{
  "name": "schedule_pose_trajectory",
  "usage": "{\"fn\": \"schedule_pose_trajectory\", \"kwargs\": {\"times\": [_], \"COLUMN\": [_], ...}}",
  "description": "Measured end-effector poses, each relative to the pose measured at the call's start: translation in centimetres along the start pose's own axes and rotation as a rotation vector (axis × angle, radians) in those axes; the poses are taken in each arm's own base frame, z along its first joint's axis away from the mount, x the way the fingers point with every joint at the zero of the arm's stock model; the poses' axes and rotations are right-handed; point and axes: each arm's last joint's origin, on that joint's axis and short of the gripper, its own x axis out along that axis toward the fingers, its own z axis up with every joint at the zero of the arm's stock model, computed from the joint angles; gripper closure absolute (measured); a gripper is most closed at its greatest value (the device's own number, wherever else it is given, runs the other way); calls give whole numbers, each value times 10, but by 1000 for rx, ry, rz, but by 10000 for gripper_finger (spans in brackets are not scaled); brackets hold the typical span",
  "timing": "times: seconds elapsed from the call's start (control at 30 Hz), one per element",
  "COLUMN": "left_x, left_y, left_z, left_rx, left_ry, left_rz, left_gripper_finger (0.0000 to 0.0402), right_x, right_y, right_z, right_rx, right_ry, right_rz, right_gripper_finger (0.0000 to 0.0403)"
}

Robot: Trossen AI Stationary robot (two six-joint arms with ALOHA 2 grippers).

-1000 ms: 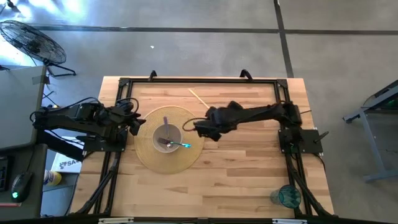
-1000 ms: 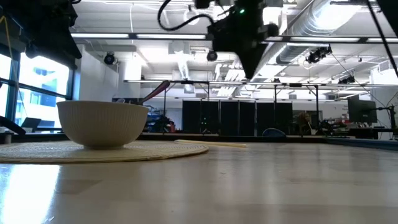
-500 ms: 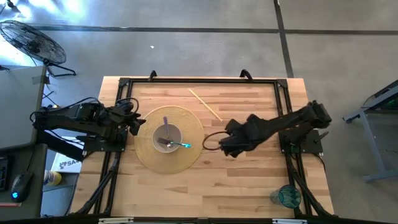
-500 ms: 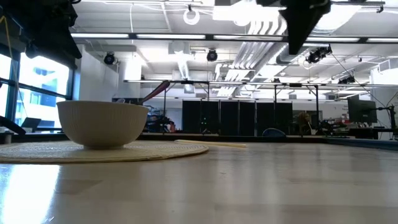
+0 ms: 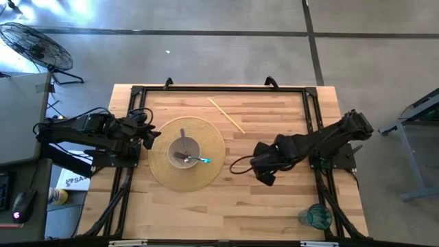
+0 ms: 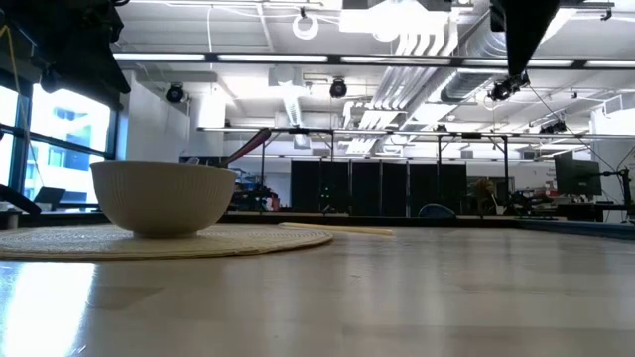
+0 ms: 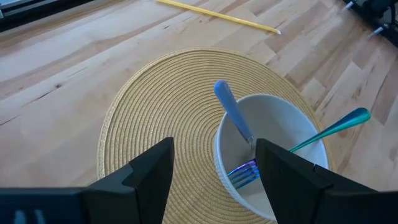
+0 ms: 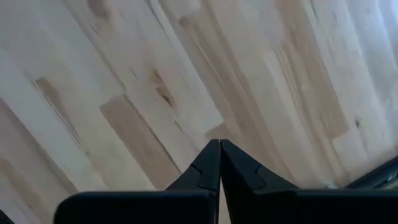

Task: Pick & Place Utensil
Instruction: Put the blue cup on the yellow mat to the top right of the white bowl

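A white bowl (image 5: 185,151) stands on a round woven mat (image 5: 206,175) left of the table's middle. In it lean a blue-handled utensil (image 7: 233,115) and a teal-handled fork (image 7: 333,127), their handles over the rim. A thin yellow stick (image 5: 226,114) lies on the far part of the table. My left gripper (image 7: 214,171) is open, hovering at the mat's left side, above it. My right gripper (image 8: 219,155) is shut and empty, above bare wood right of the mat (image 5: 264,175).
A teal glass (image 5: 317,217) stands at the table's near right corner. Bare wood lies between the mat and the right arm's base (image 5: 333,154). A black frame (image 5: 219,89) runs round the table's far and side edges.
My right gripper has swung away from the bowl, from the mat's right edge toward the table's right and near side, and now hangs over bare wood. The bowl and both utensils have stayed put.
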Motion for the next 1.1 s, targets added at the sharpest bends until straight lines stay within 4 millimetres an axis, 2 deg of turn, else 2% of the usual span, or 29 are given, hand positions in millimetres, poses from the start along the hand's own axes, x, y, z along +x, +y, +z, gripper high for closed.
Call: {"fn": "schedule_pose_trajectory", "kwargs": {"times": [0.13, 0.33, 0.57, 0.77, 1.0, 1.1], "left_x": [0, 0, 0, 0, 0, 0], "left_y": [0, 0, 0, 0, 0, 0], "left_z": [0, 0, 0, 0, 0, 0], "left_rx": [0, 0, 0, 0, 0, 0], "left_ry": [0, 0, 0, 0, -1, 0], "left_rz": [0, 0, 0, 0, 0, 0], "left_gripper_finger": [179, 179, 179, 179, 179, 179], "right_x": [6, 11, 20, 43, 56, 64], "right_y": [5, 9, 8, 18, 22, 25], "right_z": [-7, -15, -9, -1, -6, -5], "right_rx": [64, 238, 328, 271, 289, 258], "right_ry": [70, 298, 446, 579, 851, 887], "right_rz": [35, 156, 181, 185, 172, 169], "right_gripper_finger": [402, 402, 402, 402, 403, 402]}}
